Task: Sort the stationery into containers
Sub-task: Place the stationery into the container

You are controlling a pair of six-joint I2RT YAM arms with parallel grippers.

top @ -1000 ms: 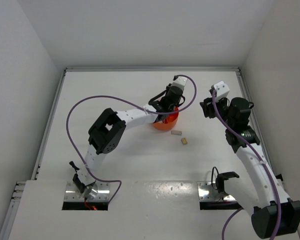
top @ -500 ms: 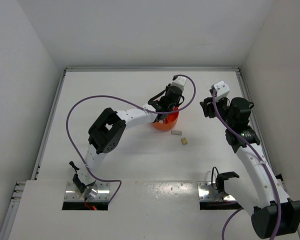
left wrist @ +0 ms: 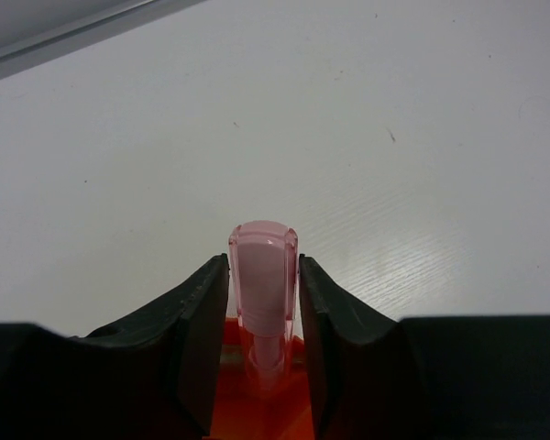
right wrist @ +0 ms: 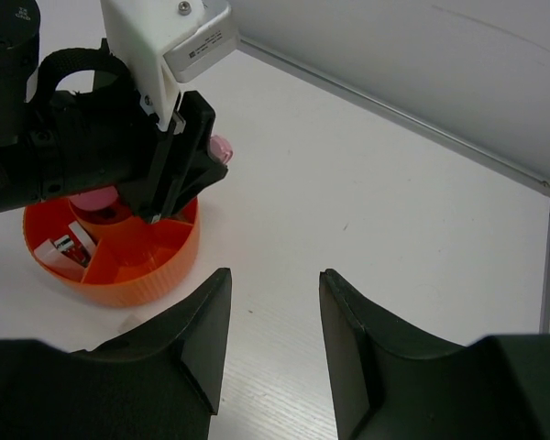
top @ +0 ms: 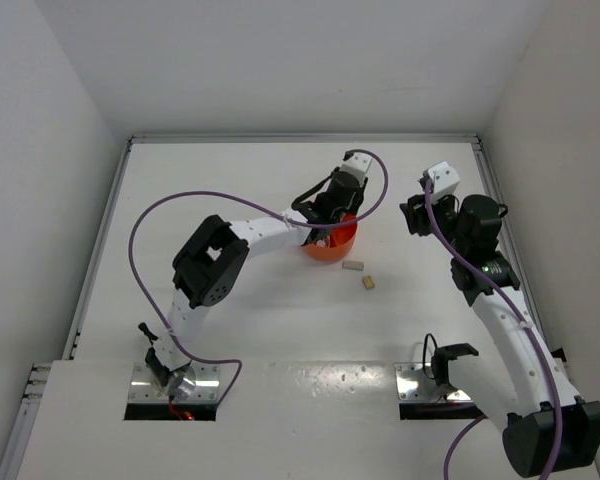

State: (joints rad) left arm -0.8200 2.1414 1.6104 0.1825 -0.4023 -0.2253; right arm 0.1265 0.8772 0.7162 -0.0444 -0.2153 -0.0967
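My left gripper point(left wrist: 263, 307) is shut on a stubby pink-capped tube point(left wrist: 262, 266), held upright between the fingers directly over the round orange tub point(left wrist: 257, 403). From above, the left gripper point(top: 330, 213) hangs over the tub's point(top: 342, 247) far side. Two small beige blocks point(top: 353, 266) point(top: 368, 283) lie on the table just right of the tub. My right gripper point(top: 412, 216) is open and empty, right of the tub. In the right wrist view its jaws point(right wrist: 275, 321) stand apart, facing the tub point(right wrist: 147, 270) and the tube's pink tip point(right wrist: 221, 147).
The tub's compartments hold a white and red item point(right wrist: 62, 247), and something pink sits in the central well point(right wrist: 96, 200). The table's raised back rail point(right wrist: 394, 115) runs behind. The left arm's purple cable point(top: 180, 205) arcs over the left table.
The left wrist has shifted slightly to the left above the tub, still holding the tube. The right arm has not moved.
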